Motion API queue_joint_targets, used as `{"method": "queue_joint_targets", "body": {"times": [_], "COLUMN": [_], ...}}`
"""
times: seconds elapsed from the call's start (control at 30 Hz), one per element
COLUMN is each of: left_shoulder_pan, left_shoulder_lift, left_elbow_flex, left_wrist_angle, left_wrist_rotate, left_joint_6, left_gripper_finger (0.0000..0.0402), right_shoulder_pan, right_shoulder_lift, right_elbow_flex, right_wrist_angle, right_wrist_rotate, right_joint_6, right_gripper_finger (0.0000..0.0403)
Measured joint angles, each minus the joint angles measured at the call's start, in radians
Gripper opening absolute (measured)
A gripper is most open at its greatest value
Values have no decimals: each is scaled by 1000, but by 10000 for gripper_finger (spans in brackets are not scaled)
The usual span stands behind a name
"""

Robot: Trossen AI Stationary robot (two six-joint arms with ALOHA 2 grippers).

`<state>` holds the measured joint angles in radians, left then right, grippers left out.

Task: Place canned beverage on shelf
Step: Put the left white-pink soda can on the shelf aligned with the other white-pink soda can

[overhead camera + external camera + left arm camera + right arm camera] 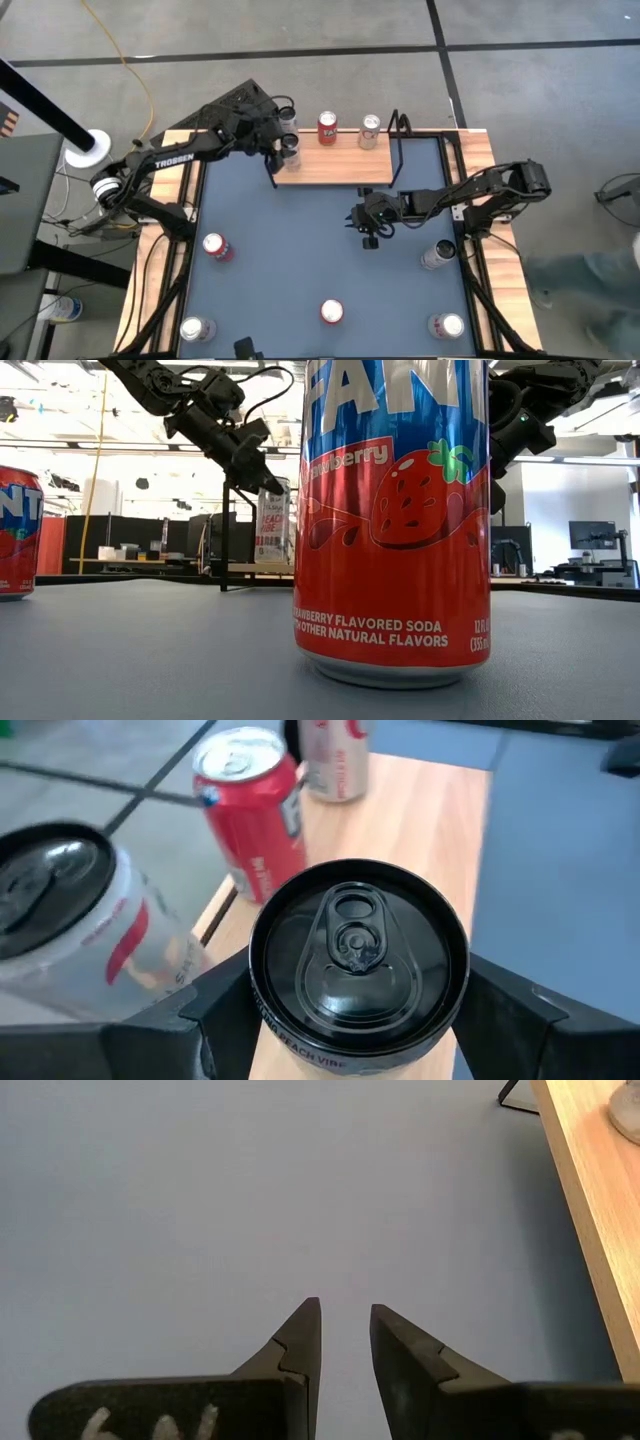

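Reading labels first: the nearest can in the low view is a Fanta, blue and red, printed "strawberry" and "STRAWBERRY FLAVORED SODA", standing upright on the grey desk. A second red can at that view's edge shows the letters "NT". My left arm carries the word "TROSSEN" in white.

My left tool sits at the left end of the shelf, its fingers spread wide on either side of a black-topped can; the pads lie against the can's sides, so I take it as gripped. This can's pale label shows "PEACH" in the low view, and it stands upright with its base on or just above the light-wood board; I cannot tell which. Just beside it stands another black-topped pale can, with a red can and a silver can further along the shelf's back edge.

My right tool hangs over bare desk just in front of the shelf, its fingers drawn near each other with a narrow gap, holding nothing.

Five more cans stand apart on the desk, among them a red can on the left side.
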<state>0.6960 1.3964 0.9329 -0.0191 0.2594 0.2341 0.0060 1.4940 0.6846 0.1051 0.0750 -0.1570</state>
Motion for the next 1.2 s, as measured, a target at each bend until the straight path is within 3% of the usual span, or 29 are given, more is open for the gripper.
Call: {"method": "queue_joint_targets", "body": {"times": [1.2], "left_shoulder_pan": [32], "left_shoulder_lift": [-3], "left_elbow_flex": [-22], "left_wrist_angle": [43], "left_wrist_rotate": [-19], "left_joint_6": [32], "left_gripper_finger": [255], "right_shoulder_pan": [0], "right_shoulder_lift": [0], "right_elbow_flex": [0], "right_wrist_angle": [0], "right_wrist_rotate": [0], "right_joint_6": [0], "right_gripper_finger": [97]}}
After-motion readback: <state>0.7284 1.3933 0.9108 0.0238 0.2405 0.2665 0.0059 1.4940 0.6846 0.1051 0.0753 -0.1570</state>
